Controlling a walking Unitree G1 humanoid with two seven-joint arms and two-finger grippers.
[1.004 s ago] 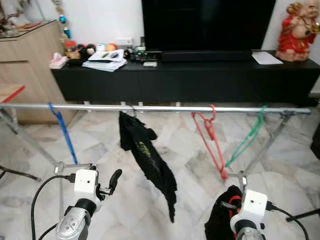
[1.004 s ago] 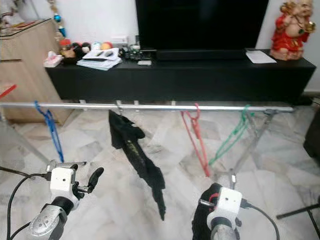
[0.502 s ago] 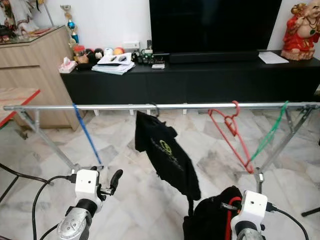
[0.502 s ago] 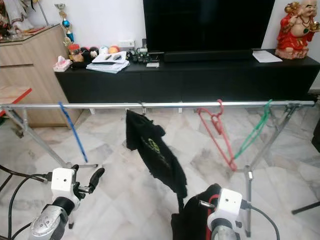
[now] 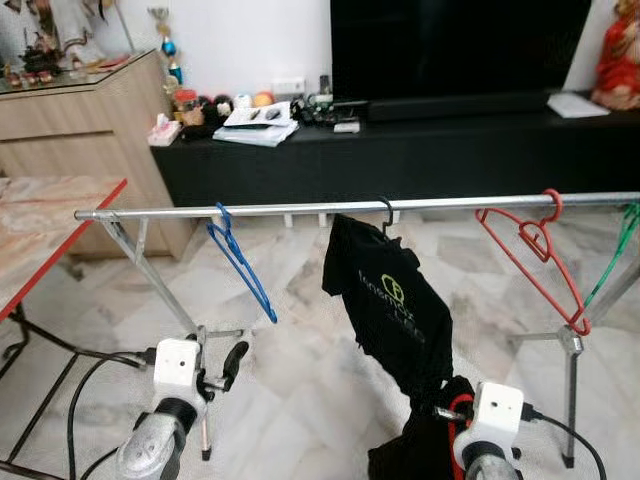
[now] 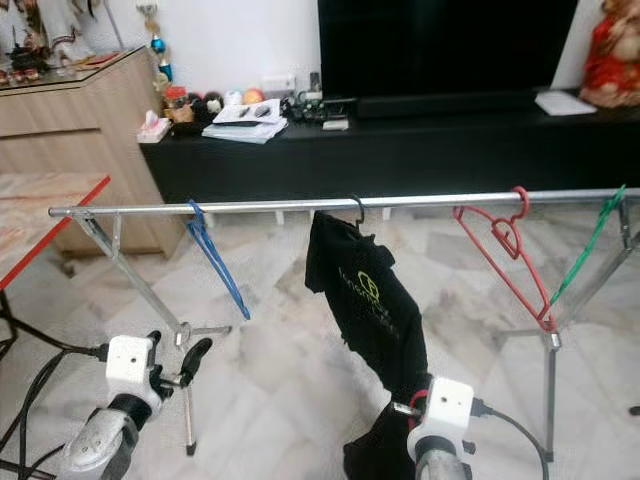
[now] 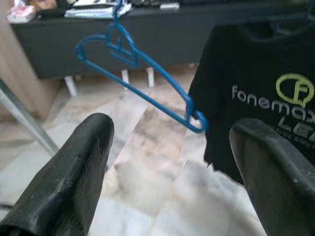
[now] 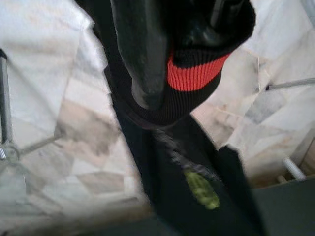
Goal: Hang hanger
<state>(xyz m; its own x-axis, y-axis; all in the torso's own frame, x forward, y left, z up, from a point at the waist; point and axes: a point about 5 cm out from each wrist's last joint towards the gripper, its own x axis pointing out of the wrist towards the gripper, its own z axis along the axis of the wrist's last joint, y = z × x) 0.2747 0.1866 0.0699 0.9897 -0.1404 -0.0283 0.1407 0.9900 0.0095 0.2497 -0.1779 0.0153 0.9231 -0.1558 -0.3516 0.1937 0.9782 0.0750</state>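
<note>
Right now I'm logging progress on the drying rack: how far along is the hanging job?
Done: one black T-shirt hangs from the rail, between the bare blue hanger and red hanger. In hand: the right gripper holds a black garment with a red band, low beside the hung shirt. The left gripper is open and empty. Left: raising that garment onto the rail.

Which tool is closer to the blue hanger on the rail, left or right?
Left. The left tool sits just below the blue hanger, open. The right tool is off to the hanger's right, under the black shirt, holding a dark garment.
</note>
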